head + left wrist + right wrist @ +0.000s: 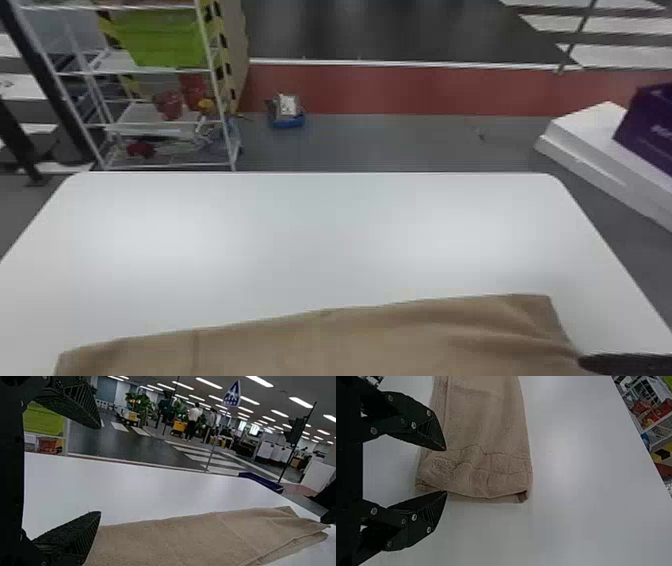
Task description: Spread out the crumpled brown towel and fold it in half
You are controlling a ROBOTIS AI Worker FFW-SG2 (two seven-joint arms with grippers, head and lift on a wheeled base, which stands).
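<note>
The brown towel (pixel 320 345) lies spread as a long strip along the near side of the white table, with shallow creases at its right end. At that end, at the lower right edge, is my right gripper (pixel 627 362). In the right wrist view my right gripper (pixel 446 471) stands open over the layered end of the towel (pixel 482 427), its two fingertips apart. The left wrist view has my left gripper (pixel 100 470) open, one finger beside the other end of the towel (pixel 190 538) and nothing held between them.
The white table (pixel 300 230) extends beyond the towel. Behind it at the left stands a wire shelf (pixel 220 95) with a green bin (pixel 160 40). White boxes (pixel 590 145) with a purple box (pixel 647 125) on top are off the right side.
</note>
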